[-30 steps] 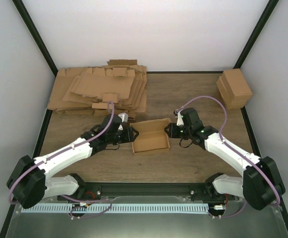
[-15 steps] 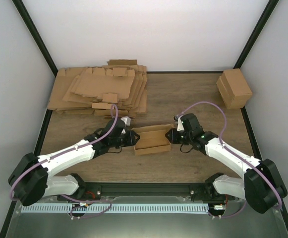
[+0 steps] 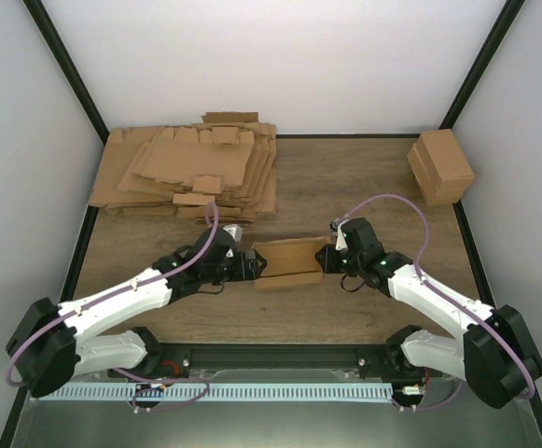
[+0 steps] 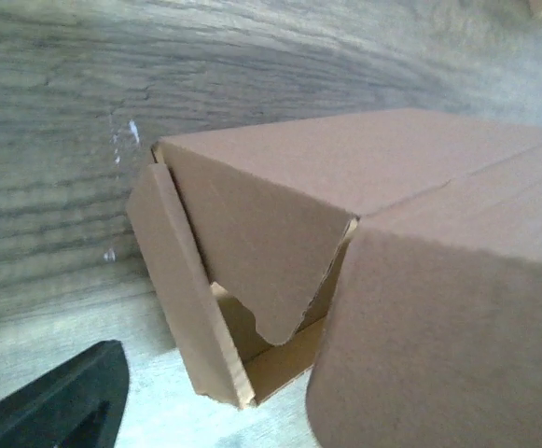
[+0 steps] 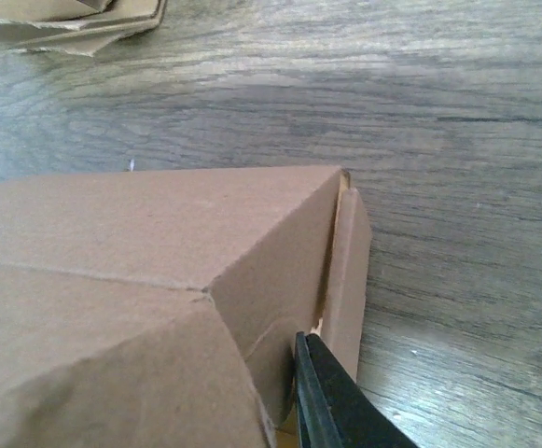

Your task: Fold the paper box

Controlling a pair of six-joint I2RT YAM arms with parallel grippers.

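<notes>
The paper box [image 3: 289, 261] is a small brown carton lying on the wooden table between my two grippers, its lid not yet folded down over the body. My left gripper [image 3: 252, 264] is at the carton's left end. In the left wrist view that end [image 4: 252, 252] has loose flaps and an open gap. One black finger [image 4: 61, 406] stands apart from the flaps, jaws open; the other finger is hidden. My right gripper [image 3: 327, 259] is at the right end. There one black finger [image 5: 331, 406] presses against an end flap of the carton [image 5: 159, 243], jaws close together.
A thick pile of flat cardboard sheets [image 3: 191, 173] lies at the back left; its corner [image 5: 65, 23] shows in the right wrist view. A blocky brown carton [image 3: 441, 166] stands at the back right. Black frame rails edge the table.
The carton is still open. Both grippers and the carton have shifted a little toward the near edge. My left gripper has opened off the left end.
</notes>
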